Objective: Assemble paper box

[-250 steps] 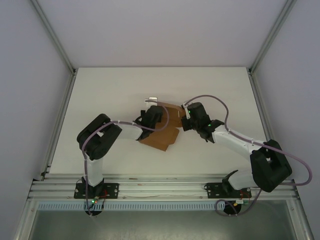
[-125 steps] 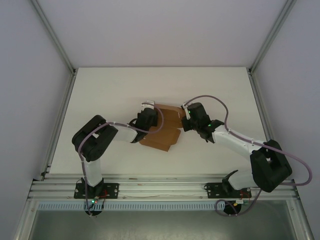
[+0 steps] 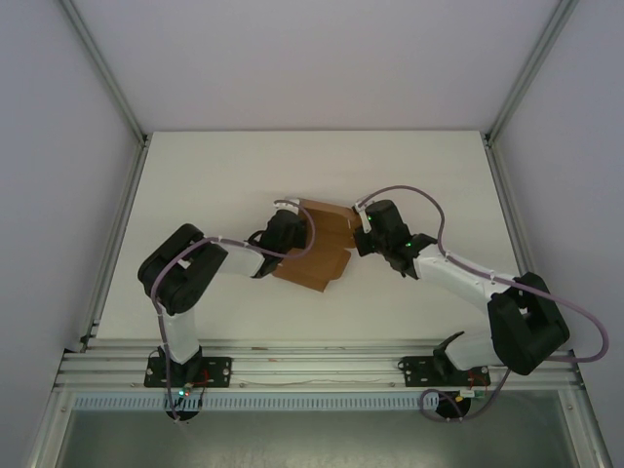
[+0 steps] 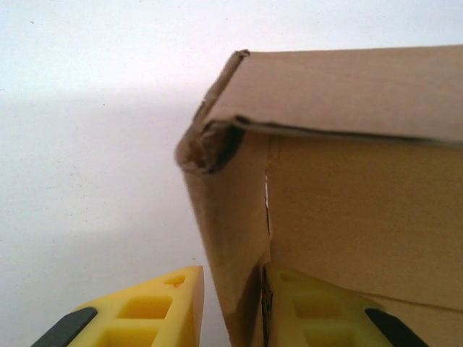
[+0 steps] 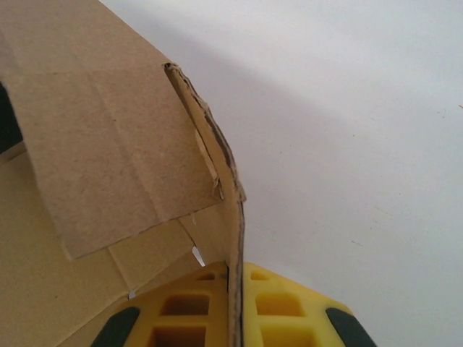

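one paper box (image 3: 314, 265), two hands, a left hand (image 3: 284, 228) and a right hand (image 3: 364, 235), one table (image 3: 214, 175)

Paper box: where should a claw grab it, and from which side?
Take the paper box by a raised wall, edge-on from an outer end, with one finger inside and one outside. The panels are thin upright sheets and the body looks too broad to span. The right claw is shut on the right wall this way. The left claw straddles the opposite corner, with a gap showing.
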`<move>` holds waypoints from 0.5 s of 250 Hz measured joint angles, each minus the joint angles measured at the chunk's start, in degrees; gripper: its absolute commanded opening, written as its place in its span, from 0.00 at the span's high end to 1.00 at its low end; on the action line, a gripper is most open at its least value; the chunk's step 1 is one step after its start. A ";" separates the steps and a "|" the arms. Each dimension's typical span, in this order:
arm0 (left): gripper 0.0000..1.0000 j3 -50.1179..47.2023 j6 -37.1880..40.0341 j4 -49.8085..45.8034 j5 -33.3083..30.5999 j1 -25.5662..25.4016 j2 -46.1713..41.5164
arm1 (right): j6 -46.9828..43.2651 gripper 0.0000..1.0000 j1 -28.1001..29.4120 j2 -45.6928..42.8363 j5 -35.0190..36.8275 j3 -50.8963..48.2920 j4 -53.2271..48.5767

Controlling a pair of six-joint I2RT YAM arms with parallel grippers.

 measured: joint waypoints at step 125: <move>1.00 1.81 1.38 3.58 5.25 1.25 3.32 | -0.66 0.81 -1.29 0.00 -1.70 -0.42 0.68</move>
